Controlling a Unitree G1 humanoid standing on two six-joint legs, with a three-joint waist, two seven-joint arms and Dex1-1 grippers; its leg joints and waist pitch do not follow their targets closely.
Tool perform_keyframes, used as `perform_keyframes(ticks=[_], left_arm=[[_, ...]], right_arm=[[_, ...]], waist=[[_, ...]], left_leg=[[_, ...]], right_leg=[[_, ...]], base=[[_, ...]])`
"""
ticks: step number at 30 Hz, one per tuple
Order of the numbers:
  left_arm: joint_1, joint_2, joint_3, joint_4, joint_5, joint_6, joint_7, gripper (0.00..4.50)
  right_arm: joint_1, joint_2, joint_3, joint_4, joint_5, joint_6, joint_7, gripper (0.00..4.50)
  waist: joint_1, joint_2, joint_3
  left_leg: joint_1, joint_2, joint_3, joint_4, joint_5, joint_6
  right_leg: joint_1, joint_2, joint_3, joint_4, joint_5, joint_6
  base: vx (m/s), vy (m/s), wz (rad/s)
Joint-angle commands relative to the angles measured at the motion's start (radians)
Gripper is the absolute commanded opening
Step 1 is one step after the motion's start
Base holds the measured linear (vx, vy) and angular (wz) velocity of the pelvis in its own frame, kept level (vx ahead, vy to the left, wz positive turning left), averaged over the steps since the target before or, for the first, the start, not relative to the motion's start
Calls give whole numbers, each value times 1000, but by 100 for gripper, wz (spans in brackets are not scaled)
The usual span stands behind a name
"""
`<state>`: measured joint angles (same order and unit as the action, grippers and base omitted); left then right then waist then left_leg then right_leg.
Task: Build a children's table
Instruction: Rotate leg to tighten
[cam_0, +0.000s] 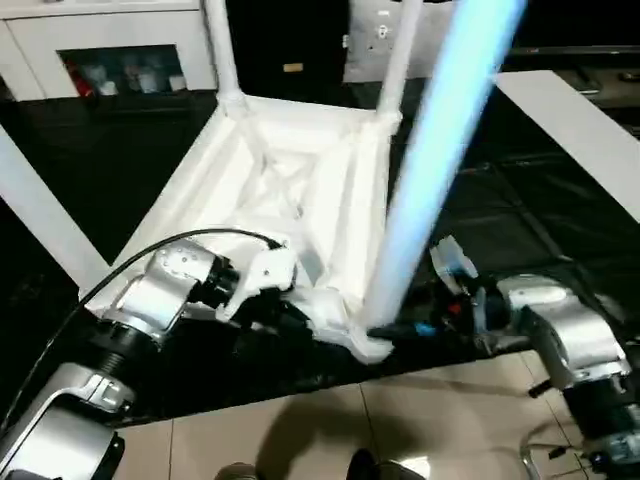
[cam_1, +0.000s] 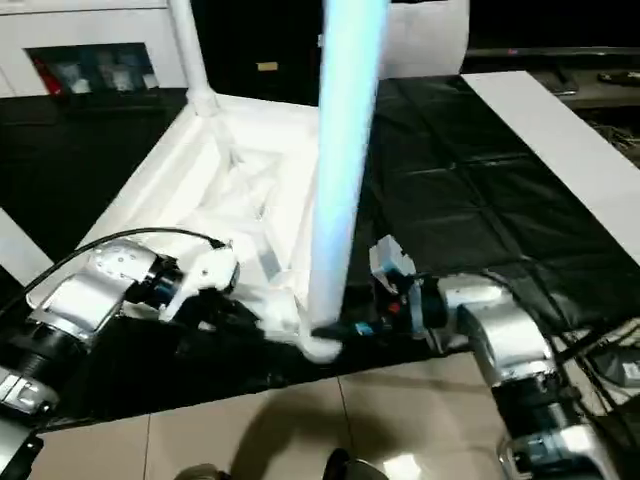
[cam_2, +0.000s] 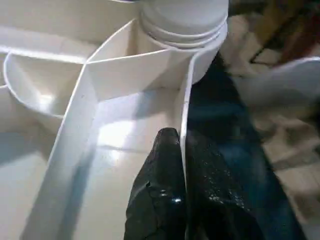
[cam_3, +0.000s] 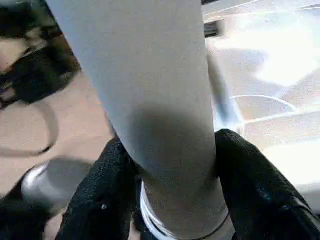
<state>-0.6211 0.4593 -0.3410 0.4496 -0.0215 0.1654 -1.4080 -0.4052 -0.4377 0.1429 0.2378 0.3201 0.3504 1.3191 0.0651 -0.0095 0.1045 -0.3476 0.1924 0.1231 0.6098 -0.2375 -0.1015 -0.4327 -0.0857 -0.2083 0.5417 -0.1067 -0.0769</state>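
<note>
Right pincer around unlabelled table leg

Dim room, glare on white plastic, motion-blurred edges.

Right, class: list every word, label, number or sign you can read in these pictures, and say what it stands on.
None can be read.
White plate on the far wall: marks too blurred to read.
Small yellowish tag beside it: too small to read.
Items in the cabinet: blurred.
The children's table bears no print.
</note>
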Motion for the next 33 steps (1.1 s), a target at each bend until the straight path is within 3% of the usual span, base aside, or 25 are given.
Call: perform_keyframes(ticks=[1,2,4,6,7,8,9,10,11,13,15,16,17,18,19,20,23,25,27,29,31,32,33], left_arm=[[10,-47,8,-52,-11,55,72,0],[14,-59,17,-72,-6,88,112,0],[22,-88,40,-110,1,156,198,0],[27,-119,57,-137,11,211,268,0],[27,-129,59,-143,16,226,289,0],[22,-163,69,-152,26,266,354,0],[21,-168,71,-152,27,271,364,0],[14,-198,80,-151,32,298,419,0],[11,-210,85,-151,34,309,443,0],[-1,-248,99,-143,44,324,508,0],[-11,-284,112,-140,55,341,568,0],[-18,-315,119,-139,65,347,619,0],[-24,-341,121,-139,71,353,656,0],[-28,-360,120,-137,78,356,681,0],[-32,-373,115,-134,86,354,699,0],[-32,-379,106,-136,94,357,709,0],[-28,-376,101,-142,101,350,723,0],[-24,-357,92,-138,113,330,715,0],[-12,-335,84,-140,122,322,699,0],[-5,-316,83,-141,122,313,683,0],[-3,-306,82,-139,123,306,672,0],[1,-283,77,-135,121,285,639,0],[4,-263,71,-131,117,268,608,0]], right_arm=[[5,55,15,-41,20,15,-58,207],[5,81,10,-44,3,24,-118,206],[5,140,-4,-47,-29,40,-245,206],[3,189,-8,-41,-68,47,-357,205],[2,204,-8,-37,-79,49,-390,205],[-6,251,-13,-23,-110,57,-491,202],[-7,259,-14,-20,-114,59,-507,202],[-18,296,-20,0,-133,65,-585,201],[-24,312,-22,10,-140,66,-617,200],[-47,355,-41,47,-159,60,-713,199],[-69,397,-62,83,-177,53,-806,197],[-87,430,-82,112,-193,45,-881,197],[-103,462,-109,138,-192,27,-940,197],[-115,486,-131,157,-189,11,-984,231],[-125,503,-152,173,-192,-14,-1031,265],[-130,516,-166,180,-199,-38,-1067,268],[-117,515,-160,165,-213,-61,-1071,294],[-100,485,-158,146,-231,-87,-1062,306],[-78,444,-164,130,-228,-110,-1015,325],[-59,411,-170,106,-219,-112,-969,350],[-49,392,-169,94,-212,-118,-940,358],[-32,350,-170,72,-205,-134,-895,370],[-22,316,-168,56,-192,-144,-842,382]], waist=[[-5,-10,-85],[-22,-6,-84],[-36,-8,-86],[-59,0,-85],[-65,5,-86],[-81,12,-82],[-86,11,-80],[-90,10,-81],[-97,7,-78],[-106,6,-77],[-115,13,-77],[-120,15,-81],[-119,16,-83],[-119,12,-84],[-118,11,-84],[-110,7,-91],[-103,5,-95],[-97,8,-104],[-89,4,-107],[-81,-1,-106],[-69,0,-102],[-64,-1,-97],[-63,-1,-98]], left_leg=[[-13,18,16,-63,-36,88],[-17,20,12,-62,-52,79],[-22,21,9,-61,-58,74],[-19,22,8,-59,-85,70],[-19,28,6,-60,-90,74],[-12,51,-1,-65,-111,77],[-11,53,-3,-65,-124,74],[-14,51,-4,-63,-131,68],[-3,38,3,-60,-163,63],[3,33,7,-57,-180,62],[7,44,0,-58,-207,69],[-8,74,-16,-70,-209,80],[-7,77,-19,-72,-207,80],[-2,63,-11,-68,-189,73],[0,47,-5,-63,-171,67],[-2,26,7,-63,-110,75],[-8,28,2,-65,-29,101],[-16,31,-2,-62,46,129],[-20,38,-6,-55,149,173],[-21,31,1,-52,154,195],[-17,25,9,-55,108,193],[-16,24,14,-57,66,178],[-16,22,16,-57,56,173]], right_leg=[[100,-62,50,-96,-529,87],[102,-61,43,-100,-531,101],[106,-61,40,-101,-524,111],[106,-60,26,-115,-543,120],[111,-62,24,-116,-537,119],[112,-68,21,-121,-512,106],[113,-69,19,-123,-515,103],[117,-70,18,-119,-515,104],[109,-68,11,-135,-565,120],[106,-64,2,-145,-593,132],[112,-65,-6,-149,-601,146],[127,-76,15,-117,-532,133],[125,-81,21,-110,-515,123],[115,-87,27,-114,-511,104],[112,-87,23,-120,-521,97],[114,-83,25,-117,-493,82],[111,-75,40,-92,-386,44],[119,-77,48,-68,-308,14],[116,-76,58,-41,-182,-34],[112,-75,64,-36,-172,-51],[112,-74,64,-48,-237,-41],[110,-72,61,-60,-313,-15],[111,-69,61,-62,-328,-3]], base=[[0,0,0],[0,0,0],[0,0,0],[0,0,0],[0,0,0],[0,0,0],[0,0,0],[0,0,0],[0,0,0],[0,0,0],[0,0,0],[0,0,0],[0,0,0],[0,0,0],[0,0,0],[0,0,0],[0,0,0],[28,-6,1],[0,0,0],[0,0,0],[0,0,0],[0,0,0],[0,0,0]])
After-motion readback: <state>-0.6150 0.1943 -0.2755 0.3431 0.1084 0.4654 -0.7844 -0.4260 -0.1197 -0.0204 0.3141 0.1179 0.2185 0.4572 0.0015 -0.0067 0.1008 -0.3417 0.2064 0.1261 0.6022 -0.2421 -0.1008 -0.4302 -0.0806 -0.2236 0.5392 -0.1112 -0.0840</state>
